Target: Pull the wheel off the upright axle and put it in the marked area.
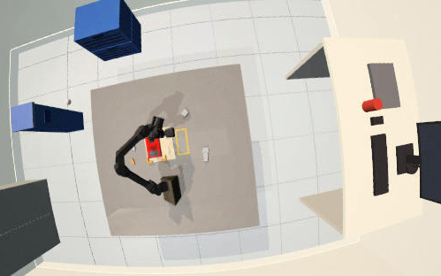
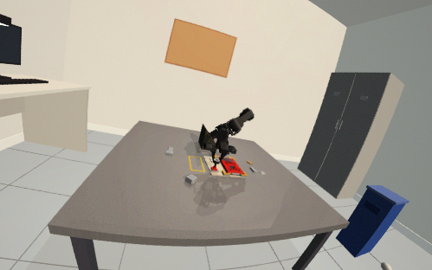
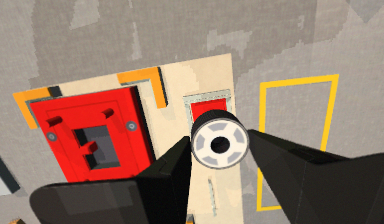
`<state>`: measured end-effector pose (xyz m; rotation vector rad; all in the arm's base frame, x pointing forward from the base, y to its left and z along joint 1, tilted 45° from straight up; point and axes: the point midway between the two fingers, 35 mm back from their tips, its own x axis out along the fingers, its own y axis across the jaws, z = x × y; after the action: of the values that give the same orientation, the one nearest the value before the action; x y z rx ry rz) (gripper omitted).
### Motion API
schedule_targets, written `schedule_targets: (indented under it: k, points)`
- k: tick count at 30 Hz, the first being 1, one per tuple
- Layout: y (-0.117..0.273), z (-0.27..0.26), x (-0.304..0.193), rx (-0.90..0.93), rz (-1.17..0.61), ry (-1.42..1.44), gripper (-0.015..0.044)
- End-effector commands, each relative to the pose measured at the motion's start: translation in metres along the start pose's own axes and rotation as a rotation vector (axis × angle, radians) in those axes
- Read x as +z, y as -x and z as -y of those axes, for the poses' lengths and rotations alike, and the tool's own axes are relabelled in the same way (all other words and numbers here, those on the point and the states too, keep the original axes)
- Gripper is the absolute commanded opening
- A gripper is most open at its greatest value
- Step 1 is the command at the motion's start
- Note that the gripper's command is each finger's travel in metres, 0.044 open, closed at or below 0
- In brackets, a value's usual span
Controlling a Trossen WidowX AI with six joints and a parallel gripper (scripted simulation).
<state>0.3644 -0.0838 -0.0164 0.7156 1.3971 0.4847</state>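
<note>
The wheel (image 3: pixel 209 144) has a black tyre and a pale spoked face with a dark hub hole. My gripper (image 3: pixel 218 138) (image 2: pixel 216 159) is shut on it, one finger at each side. In the exterior view the wheel sits above a small red base (image 2: pixel 214 169) (image 3: pixel 208 105), which shows just behind the wheel in the wrist view. The axle cannot be made out; whether its tip is still inside the hub cannot be told. The marked area is a yellow outline (image 1: pixel 177 142) (image 2: pixel 190 163) (image 3: pixel 262 105) on the table, right of the wheel in the wrist view.
A cream board (image 3: pixel 199 70) carries the red base and, at left, a red plate (image 1: pixel 152 143) (image 3: pixel 65 150) with pegs and orange corner brackets (image 3: pixel 143 75). A grey block (image 1: pixel 185 112) (image 2: pixel 190 178) and another grey part (image 1: pixel 205 153) (image 2: pixel 170 151) lie on the table beyond the outline.
</note>
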Motion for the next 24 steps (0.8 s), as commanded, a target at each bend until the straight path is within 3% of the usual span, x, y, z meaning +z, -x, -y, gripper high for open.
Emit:
schedule_targets:
  k: [1,24]
  points:
    - [0.0015,0.0000,-0.0002,-0.004,-0.003,0.005,0.0000]
    - [0.0092,0.0000,-0.0004,-0.003,-0.003,0.004,0.0000]
